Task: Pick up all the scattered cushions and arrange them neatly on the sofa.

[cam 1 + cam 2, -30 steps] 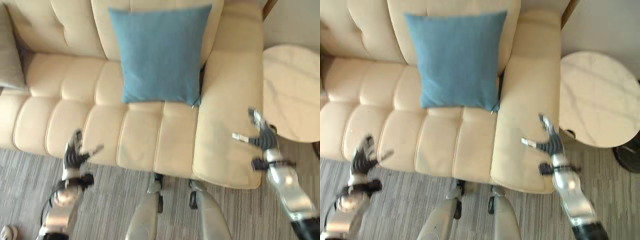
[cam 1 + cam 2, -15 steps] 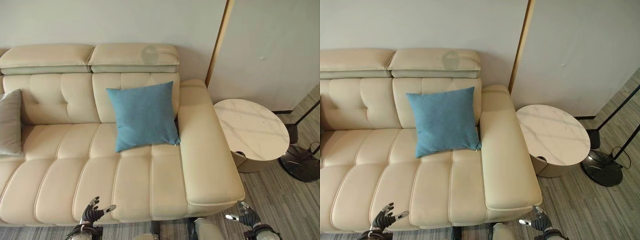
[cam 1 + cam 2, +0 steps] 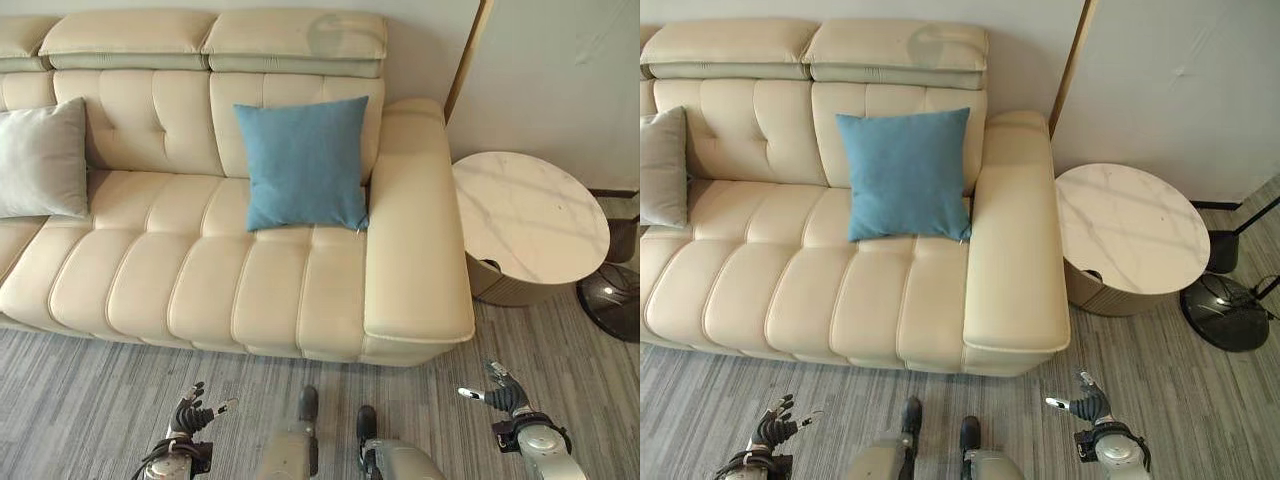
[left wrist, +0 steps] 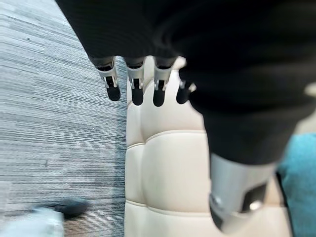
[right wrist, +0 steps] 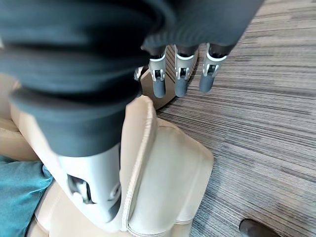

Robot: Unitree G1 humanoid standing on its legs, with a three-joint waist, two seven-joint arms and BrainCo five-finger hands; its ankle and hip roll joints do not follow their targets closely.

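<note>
A blue cushion (image 3: 305,163) leans upright against the back of the cream sofa (image 3: 200,285), beside its right armrest (image 3: 415,240). A grey cushion (image 3: 40,160) leans on the sofa back at the far left. My left hand (image 3: 190,417) hangs low over the carpet in front of the sofa, fingers relaxed and holding nothing. My right hand (image 3: 503,393) hangs over the carpet off the sofa's right front corner, open and empty too. The left wrist view looks past straight fingers (image 4: 136,89) to the sofa seat (image 4: 168,163).
A round marble-topped side table (image 3: 528,215) stands right of the armrest. A black lamp base (image 3: 1227,312) with a thin pole sits on the floor further right. Grey striped carpet (image 3: 90,400) runs along the sofa front. A wall with a wooden strip (image 3: 1070,70) rises behind.
The camera has pulled back and down from the sofa, so carpet now shows in front. The grey cushion has come further into view. Both hands stay open and empty.
</note>
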